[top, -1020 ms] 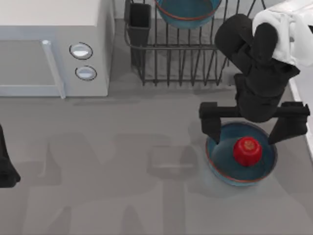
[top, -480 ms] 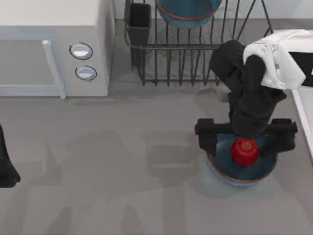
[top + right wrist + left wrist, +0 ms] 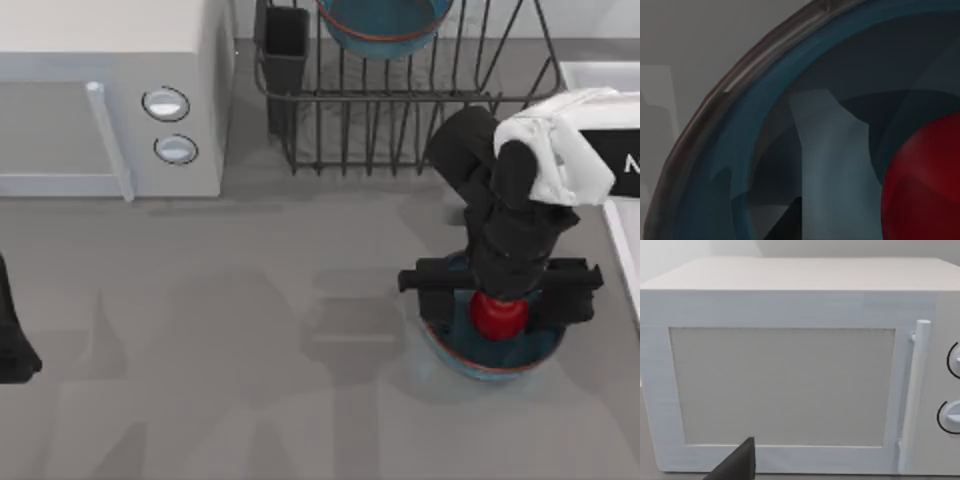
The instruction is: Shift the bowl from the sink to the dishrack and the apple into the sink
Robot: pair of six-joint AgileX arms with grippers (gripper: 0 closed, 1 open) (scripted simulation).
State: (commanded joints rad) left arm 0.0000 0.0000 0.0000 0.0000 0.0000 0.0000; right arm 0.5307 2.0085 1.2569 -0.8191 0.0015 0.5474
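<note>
Open counter to the left and front, crowding at the right

The grey table lies bare across its middle and front, giving wide passage there. The right gripper sits low over a blue bowl, fingers spread either side of the apple, blocking that spot from above. Behind stands the dishrack, its bars and a second bowl closing the back. The microwave walls off the rear left; the sink rim edges the right.

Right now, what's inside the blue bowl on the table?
A red apple sits inside the bowl. The right gripper hangs over it, open, hiding part of the apple and the bowl's far side.
</note>
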